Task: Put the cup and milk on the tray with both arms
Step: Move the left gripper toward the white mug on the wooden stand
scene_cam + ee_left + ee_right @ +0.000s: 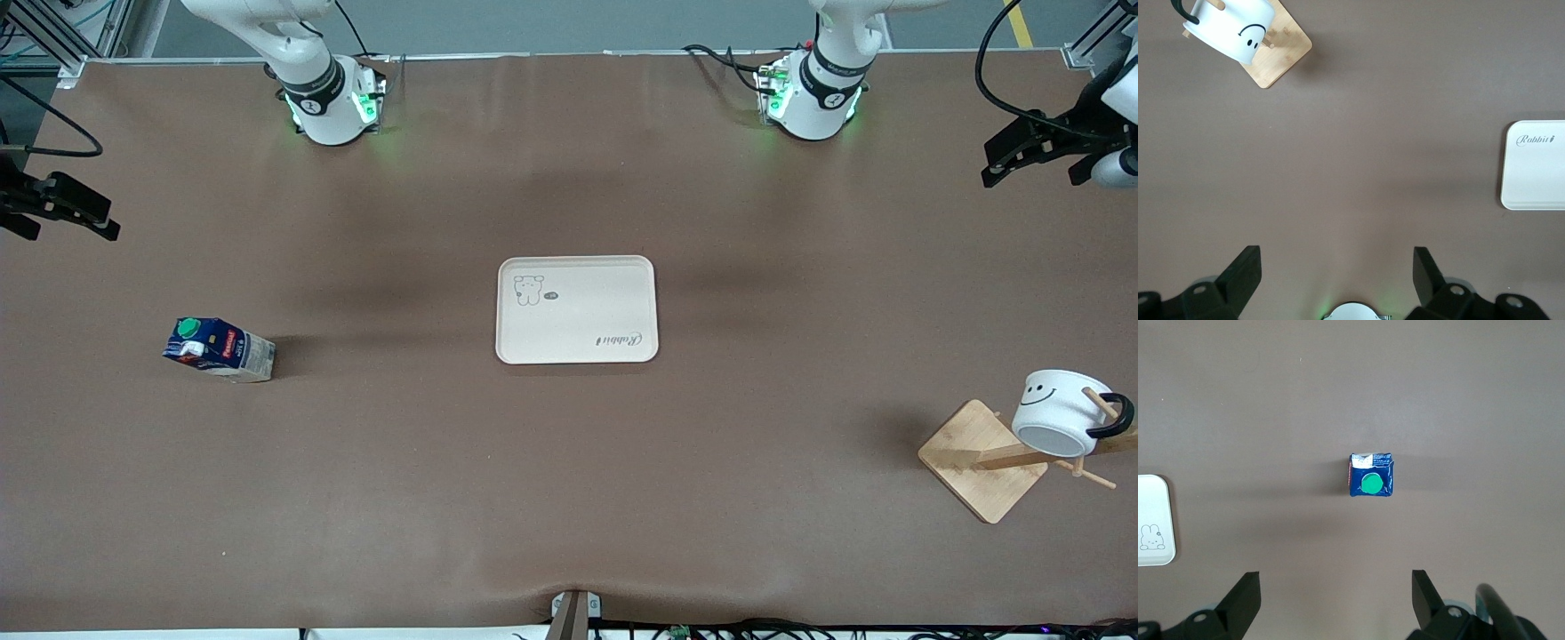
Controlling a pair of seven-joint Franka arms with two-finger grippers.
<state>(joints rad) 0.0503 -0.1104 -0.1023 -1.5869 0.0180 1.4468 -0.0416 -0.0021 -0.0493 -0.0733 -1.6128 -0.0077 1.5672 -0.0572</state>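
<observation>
Jaws of both the left gripper [1337,270] and right gripper [1335,590] spread wide, empty, high over the brown table [569,489]; the flat cream rectangular tray [577,309] lies between the dark-blue green-capped milk carton [219,349] and the white smiley mug [1062,413], apparently hung on a wooden stand [982,460].

The brown counter [569,498] carries the cream tray [578,333] at its middle, the milk [220,349] toward the right arm's end, and a wooden stand [978,462] holding the cup [1062,411] toward the left arm's end.

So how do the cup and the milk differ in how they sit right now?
The cup hangs tilted on a wooden rack at the left arm's end; the milk stands straight on the table at the right arm's end. The cup is white and round with a smiley; the milk is a dark-blue box with a green cap. Both are off the tray and ungripped.
</observation>
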